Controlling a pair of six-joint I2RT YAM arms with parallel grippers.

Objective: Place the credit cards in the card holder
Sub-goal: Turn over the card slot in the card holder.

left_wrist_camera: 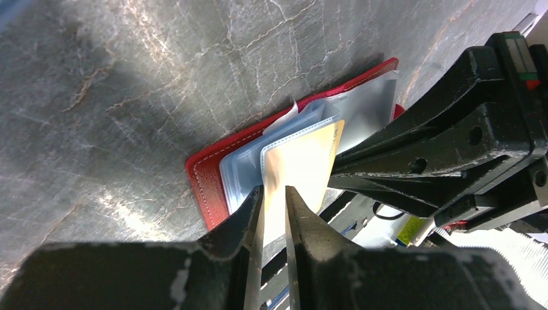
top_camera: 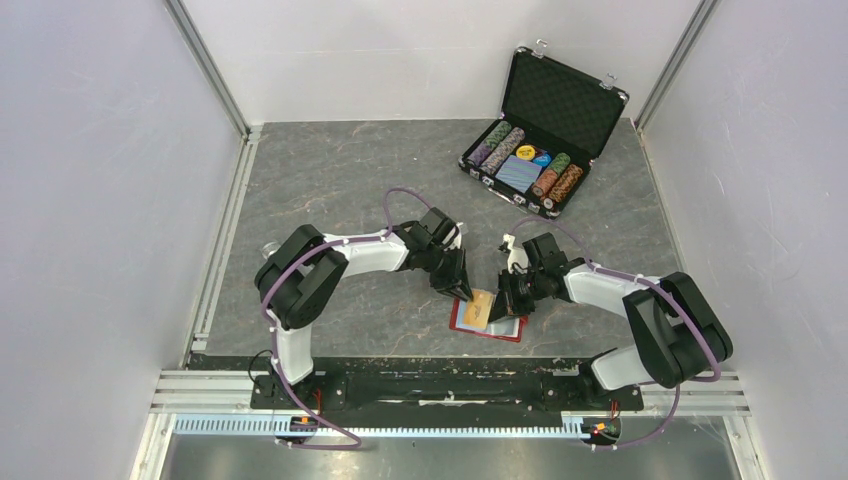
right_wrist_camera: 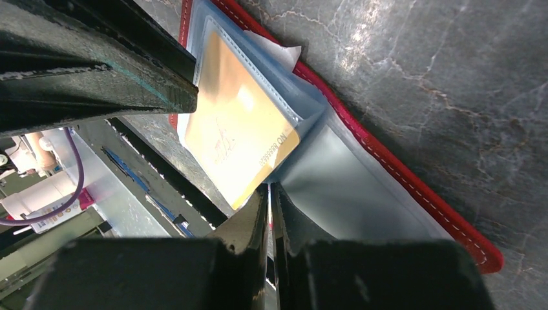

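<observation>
left gripper (left_wrist_camera: 274, 197): nearly closed, at near edge of thin gold plastic credit card (left_wrist_camera: 300, 161) | card: tilted, far end part-way inside 1 clear pocket (left_wrist_camera: 249, 169) | right gripper (right_wrist_camera: 271, 197): clamped on pale blue-grey sleeve (right_wrist_camera: 349, 187) | red leather-like folding card holder (right_wrist_camera: 413, 187): open flat on grey marbled table (top_camera: 330, 180)

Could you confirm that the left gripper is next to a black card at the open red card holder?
Not quite: the card is gold, not black, as the left wrist view shows. The left gripper is indeed next to it at the open red card holder.
</observation>
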